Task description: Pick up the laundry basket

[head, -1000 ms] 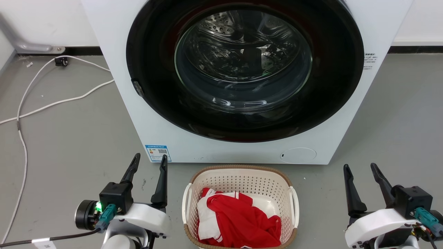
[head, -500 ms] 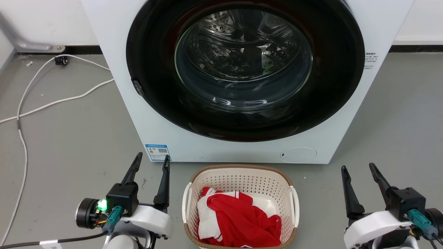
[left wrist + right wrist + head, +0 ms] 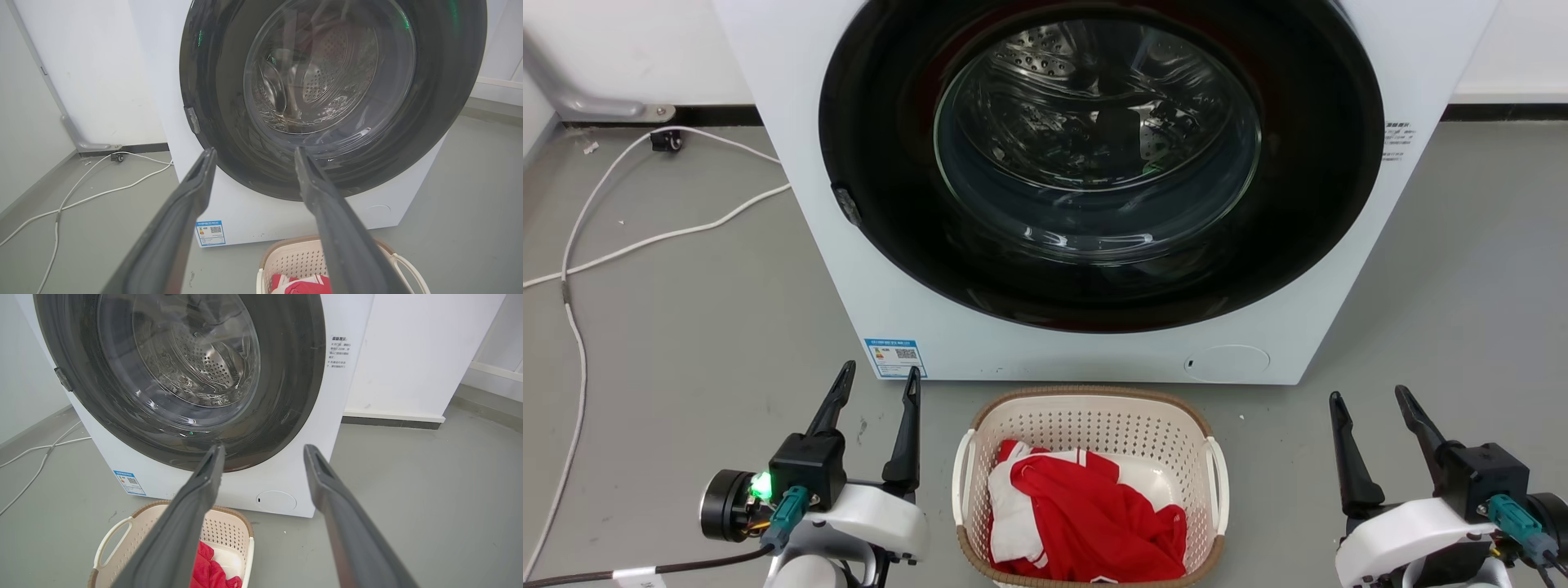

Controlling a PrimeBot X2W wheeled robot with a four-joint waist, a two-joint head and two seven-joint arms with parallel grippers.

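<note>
**Both grippers open, either side of the laundry basket on the floor**

The laundry basket (image 3: 1094, 426) sat on the grey floor between my arms, just in front of the washing machine (image 3: 1094, 363). A red and white garment (image 3: 1086, 523) lay bunched inside it. My left gripper (image 3: 880, 369) and right gripper (image 3: 1368, 394) were both spread open and empty, apart from the basket.

I judged that lifting by one white handle (image 3: 962, 482) alone could tip the basket and spill the garment. The thin handles might also slip from my fingers. A forward swing could knock the basket against the machine.

A blue label (image 3: 895, 358) with a small code square sat low on the machine's front, and dark print (image 3: 1395, 143) sat beside the door. Both were too small to read, and I could make out no brand.
</note>
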